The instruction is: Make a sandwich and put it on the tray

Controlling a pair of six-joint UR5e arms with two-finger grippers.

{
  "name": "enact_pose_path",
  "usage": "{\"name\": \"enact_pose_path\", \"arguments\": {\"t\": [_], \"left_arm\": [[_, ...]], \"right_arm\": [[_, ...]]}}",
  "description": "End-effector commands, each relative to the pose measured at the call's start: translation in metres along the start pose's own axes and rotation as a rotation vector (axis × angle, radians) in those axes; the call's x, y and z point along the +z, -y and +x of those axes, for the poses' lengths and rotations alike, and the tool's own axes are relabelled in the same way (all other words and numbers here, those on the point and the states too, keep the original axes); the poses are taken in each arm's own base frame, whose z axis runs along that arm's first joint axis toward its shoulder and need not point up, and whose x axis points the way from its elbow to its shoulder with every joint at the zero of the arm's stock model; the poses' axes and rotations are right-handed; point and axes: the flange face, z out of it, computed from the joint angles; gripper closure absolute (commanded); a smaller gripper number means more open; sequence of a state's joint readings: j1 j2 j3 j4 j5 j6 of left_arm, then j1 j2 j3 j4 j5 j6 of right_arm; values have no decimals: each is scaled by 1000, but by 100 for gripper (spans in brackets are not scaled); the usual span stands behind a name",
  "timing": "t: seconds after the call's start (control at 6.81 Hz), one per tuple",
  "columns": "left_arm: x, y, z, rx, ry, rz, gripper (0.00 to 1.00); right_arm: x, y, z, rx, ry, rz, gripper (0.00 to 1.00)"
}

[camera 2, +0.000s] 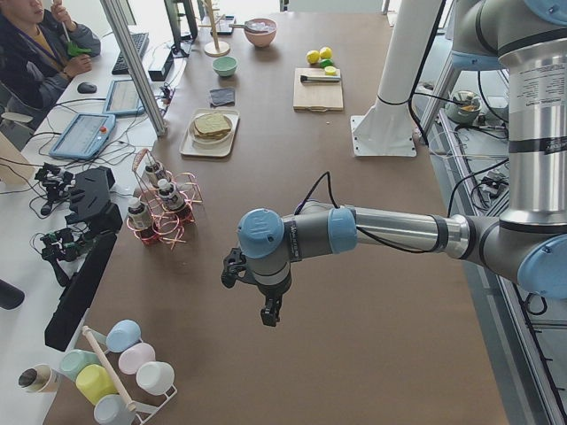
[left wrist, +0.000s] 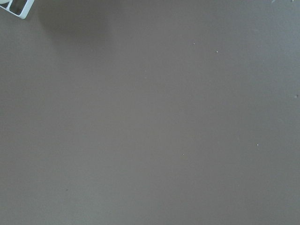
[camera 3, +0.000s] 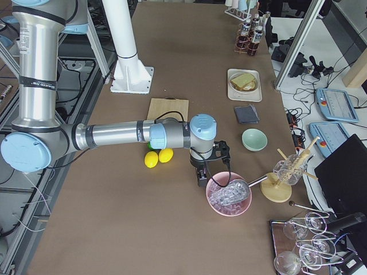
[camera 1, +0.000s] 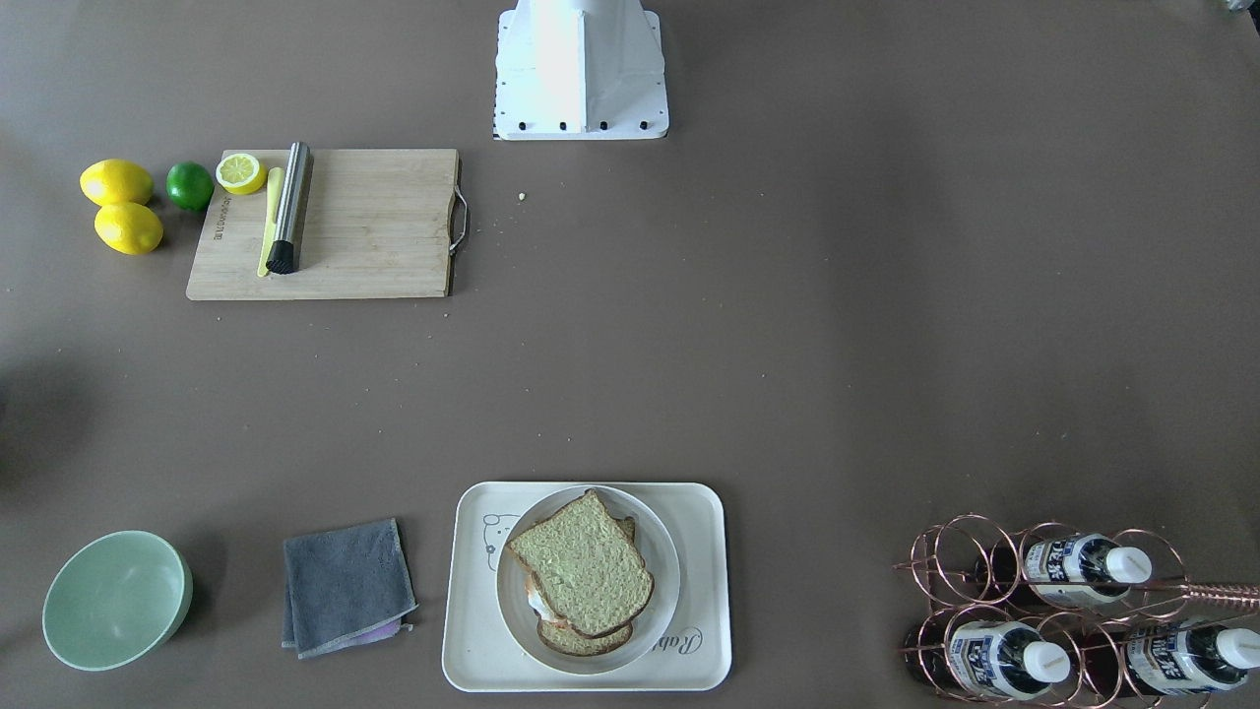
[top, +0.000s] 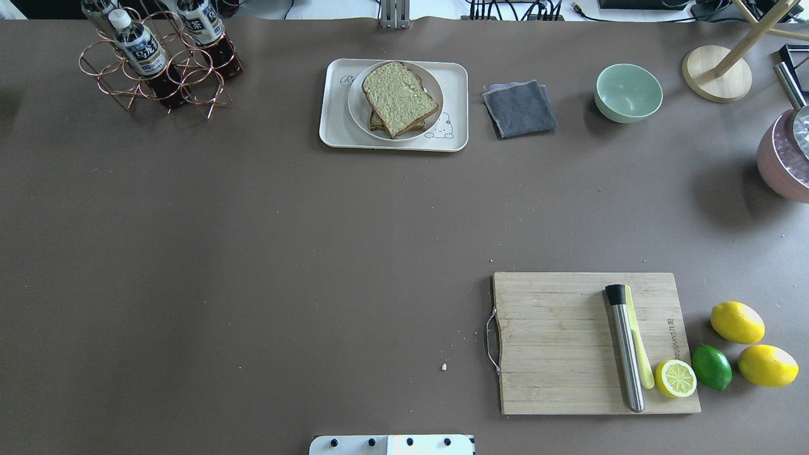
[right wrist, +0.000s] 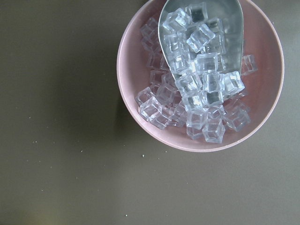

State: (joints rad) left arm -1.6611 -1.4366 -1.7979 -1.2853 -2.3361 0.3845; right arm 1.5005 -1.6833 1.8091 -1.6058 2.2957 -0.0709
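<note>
The sandwich [camera 1: 581, 574] is stacked: two bread slices with a bit of white egg [camera 1: 535, 599] peeking out between them. It lies on the round white plate [camera 1: 666, 571], which rests on the cream tray [camera 1: 704, 635] at the table's operator-side edge. It also shows in the overhead view [top: 399, 98] on the tray [top: 332, 123]. My left gripper [camera 2: 268, 314] hangs over bare table far off at the left end. My right gripper [camera 3: 202, 179] hangs by the pink bowl at the right end. I cannot tell whether either is open or shut.
A wooden cutting board [top: 556, 341] holds a steel muddler [top: 624, 347] and a lemon half [top: 675, 378]; two lemons and a lime [top: 711, 366] lie beside it. Grey cloth [top: 519, 108], green bowl [top: 628, 92], bottle rack [top: 158, 60], pink bowl of ice [right wrist: 197, 93].
</note>
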Motion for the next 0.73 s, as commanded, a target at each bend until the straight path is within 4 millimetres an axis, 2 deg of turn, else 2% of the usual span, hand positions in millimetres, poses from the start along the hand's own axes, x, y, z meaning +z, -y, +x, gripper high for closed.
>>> {"name": "enact_pose_path", "arguments": {"t": [0.0, 0.29, 0.59], "left_arm": [[4, -5, -3, -17, -5, -8, 3], [12, -3, -13, -35, -10, -23, 3], [13, -4, -14, -36, -12, -23, 3]], "right_arm": [[2, 3, 4, 6, -41, -5, 0], [1, 6, 3, 2, -52, -3, 0], [1, 6, 2, 2, -48, -3, 0]]}}
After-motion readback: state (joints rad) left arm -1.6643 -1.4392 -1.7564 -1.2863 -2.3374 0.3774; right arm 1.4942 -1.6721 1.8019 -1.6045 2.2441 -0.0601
